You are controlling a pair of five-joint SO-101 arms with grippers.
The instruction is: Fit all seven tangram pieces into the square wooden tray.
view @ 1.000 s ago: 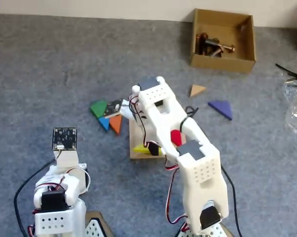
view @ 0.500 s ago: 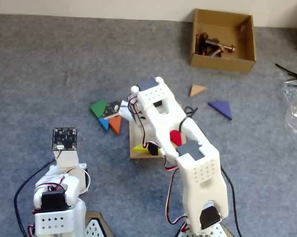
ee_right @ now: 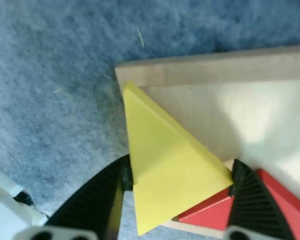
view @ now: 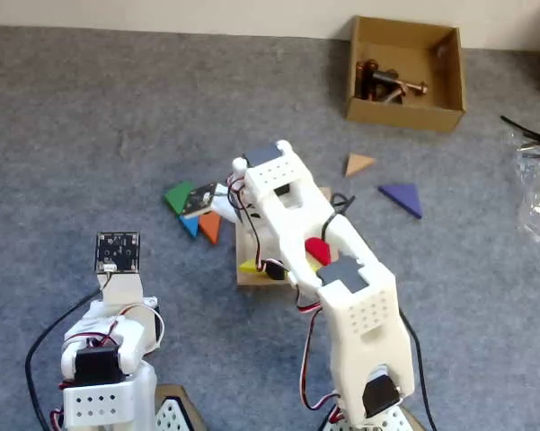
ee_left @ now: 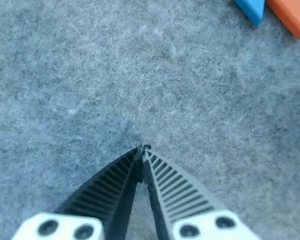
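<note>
Since the earlier frame the right gripper (ee_right: 179, 177) has shifted slightly across the wooden tray (ee_right: 214, 70). It has the yellow triangle (ee_right: 164, 160) between its open fingers, over the tray's corner and overlapping the red piece (ee_right: 209, 212). The left gripper (ee_left: 142, 150) is closed, well apart from the tray.

My right arm (view: 292, 202) has swung a little leftward in the high view, over the tray (view: 252, 280). My right gripper (ee_right: 177, 180), open around the yellow triangle (ee_right: 167, 170), went with it. Less of the triangle now shows beside the arm.
</note>
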